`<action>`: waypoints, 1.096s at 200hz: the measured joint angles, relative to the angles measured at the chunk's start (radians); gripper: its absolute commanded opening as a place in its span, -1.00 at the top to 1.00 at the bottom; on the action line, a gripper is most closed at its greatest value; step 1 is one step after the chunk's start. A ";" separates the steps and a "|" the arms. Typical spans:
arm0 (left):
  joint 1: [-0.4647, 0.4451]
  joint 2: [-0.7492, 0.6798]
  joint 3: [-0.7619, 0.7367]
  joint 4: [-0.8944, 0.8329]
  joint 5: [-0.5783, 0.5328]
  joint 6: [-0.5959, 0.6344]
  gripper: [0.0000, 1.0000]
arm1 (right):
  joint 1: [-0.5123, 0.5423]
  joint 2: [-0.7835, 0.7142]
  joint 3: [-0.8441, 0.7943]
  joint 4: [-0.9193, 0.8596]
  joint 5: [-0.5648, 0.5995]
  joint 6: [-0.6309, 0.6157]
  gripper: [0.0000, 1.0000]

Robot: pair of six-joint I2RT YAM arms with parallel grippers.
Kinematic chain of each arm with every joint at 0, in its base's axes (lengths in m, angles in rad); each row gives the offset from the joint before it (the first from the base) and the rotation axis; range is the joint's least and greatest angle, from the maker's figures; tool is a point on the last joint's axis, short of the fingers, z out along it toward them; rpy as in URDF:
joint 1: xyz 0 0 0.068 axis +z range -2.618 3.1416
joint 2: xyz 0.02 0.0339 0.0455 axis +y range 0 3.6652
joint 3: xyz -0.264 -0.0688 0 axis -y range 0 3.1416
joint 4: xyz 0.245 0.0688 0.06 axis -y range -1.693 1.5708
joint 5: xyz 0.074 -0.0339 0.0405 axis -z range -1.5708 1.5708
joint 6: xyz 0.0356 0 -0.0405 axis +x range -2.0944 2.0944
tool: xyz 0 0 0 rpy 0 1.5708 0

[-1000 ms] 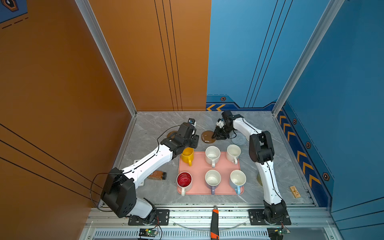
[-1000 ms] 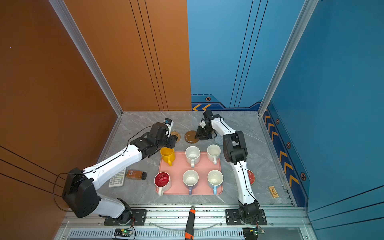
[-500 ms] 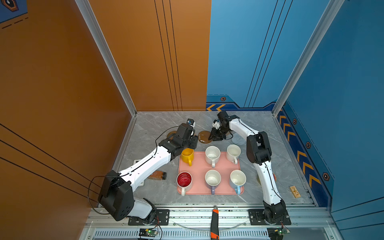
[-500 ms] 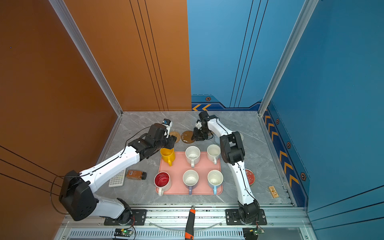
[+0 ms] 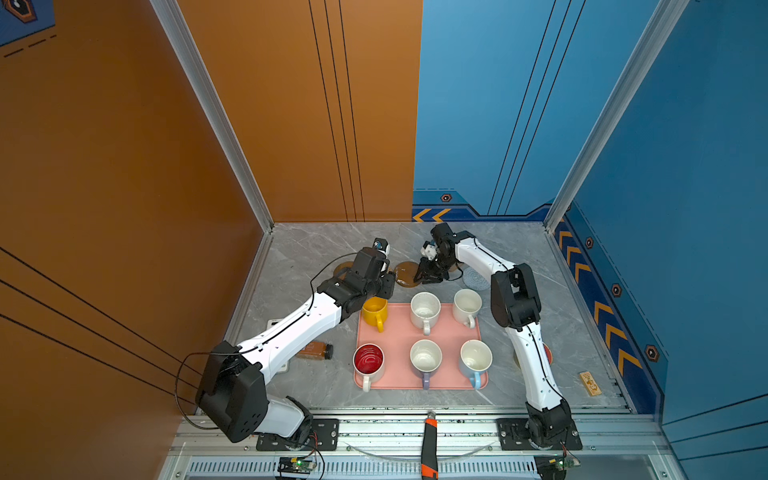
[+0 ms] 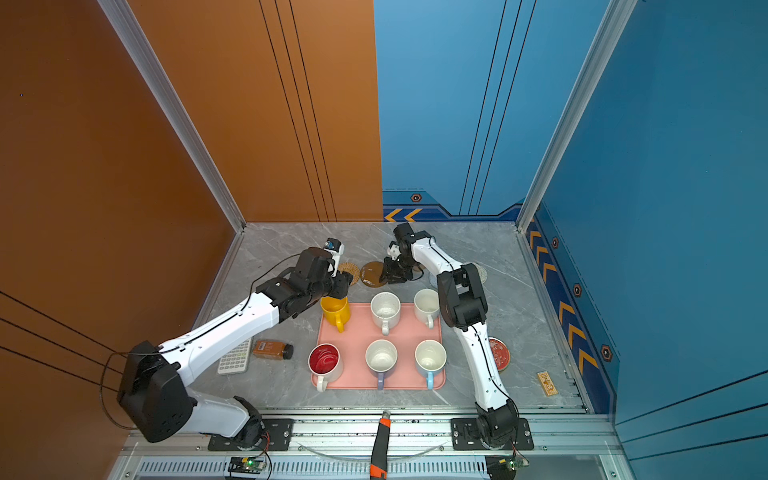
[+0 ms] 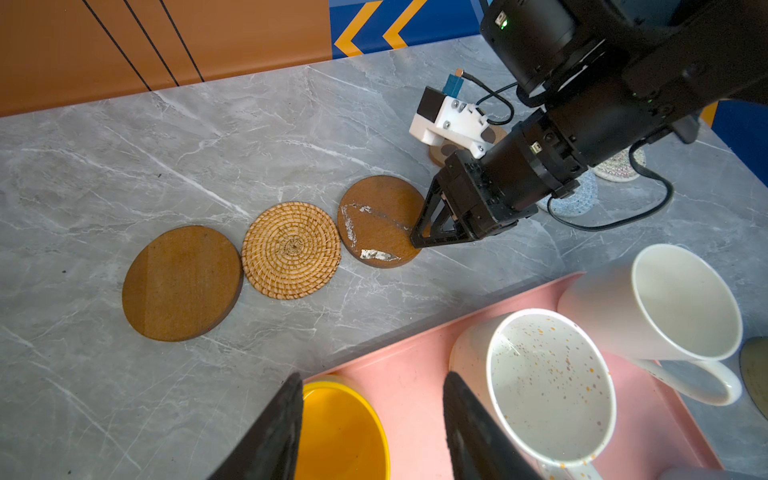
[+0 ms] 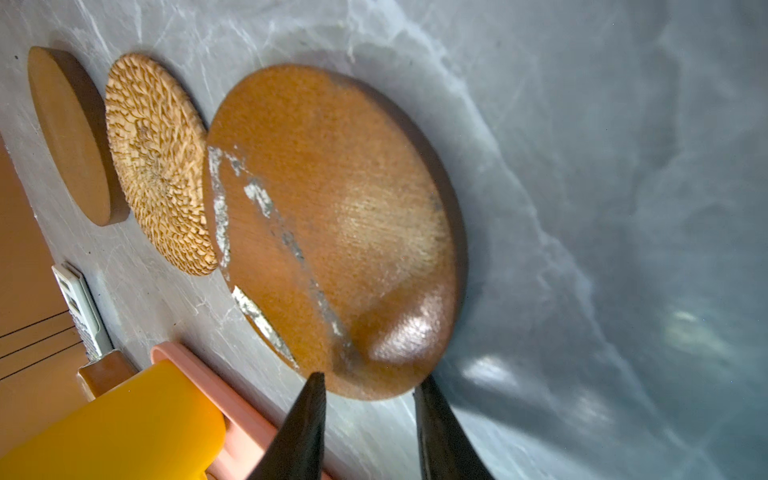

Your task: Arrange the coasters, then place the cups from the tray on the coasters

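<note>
Scuffed brown coaster (image 8: 332, 232) lies flat at right tool (image 8: 368, 384) tips.

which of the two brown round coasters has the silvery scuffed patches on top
The brown coaster at the right gripper, beside the woven rattan coaster. The other brown disc, past the rattan one, has a plain, unmarked top.

We record a pink tray (image 5: 399, 332) on a grey veined marble surface (image 5: 316, 249). The mugs: yellow (image 5: 374, 309), white with red interior (image 5: 368, 359), speckled white (image 7: 548, 386), plain white (image 7: 681, 299). The coasters: plain brown disc (image 7: 182, 282), tan spiral-woven rattan (image 7: 291, 249), brown disc with silvery scuffs (image 7: 378, 220), grey-blue woven (image 5: 476, 277). Both end effectors are black.
</note>
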 measured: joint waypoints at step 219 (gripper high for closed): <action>0.000 -0.012 0.000 0.000 -0.007 -0.004 -0.11 | -0.211 0.054 0.297 -0.040 0.246 -0.023 -0.08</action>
